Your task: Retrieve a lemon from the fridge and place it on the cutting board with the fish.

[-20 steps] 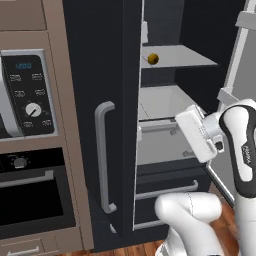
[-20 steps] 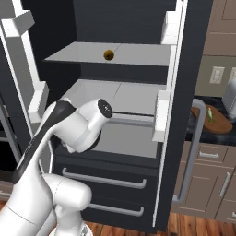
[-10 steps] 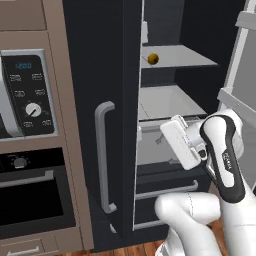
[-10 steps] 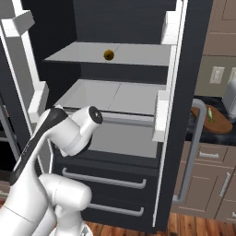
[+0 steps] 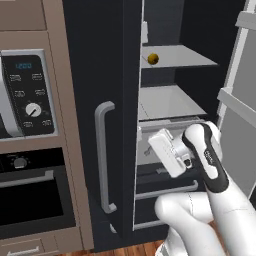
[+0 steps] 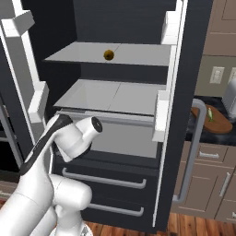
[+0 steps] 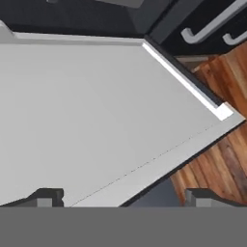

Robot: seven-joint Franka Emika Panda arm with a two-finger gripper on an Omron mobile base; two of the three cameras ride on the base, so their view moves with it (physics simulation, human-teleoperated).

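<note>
The lemon point(image 5: 153, 59) point(image 6: 109, 55) lies on the upper grey shelf of the fridge point(image 5: 100, 75) point(image 6: 199, 55), whose two doors stand open. My gripper point(image 7: 123, 198) is open and holds nothing, its dark fingertips point(image 7: 48, 197) wide apart. It looks along a flat grey panel with a white edge, with wooden floor beyond. The white hand point(image 5: 167, 153) hangs in front of the lower shelf and drawers, well below the lemon. The cutting board point(image 6: 219, 124) sits on the dark counter right of the fridge, the fish point(image 6: 209, 113) on it.
One open fridge door carries a long grey bar handle point(image 5: 104, 156) point(image 6: 191, 152). The other open door point(image 5: 240, 95) point(image 6: 25, 69) with white bins flanks the arm. An oven and microwave column point(image 5: 30, 130) stands left. Two drawer handles point(image 6: 103, 179) run below the shelves.
The arm has folded lower, and the hand has swung down and to the left in front of the fridge's lower shelf. The gripper stayed open. The lemon has not moved.
</note>
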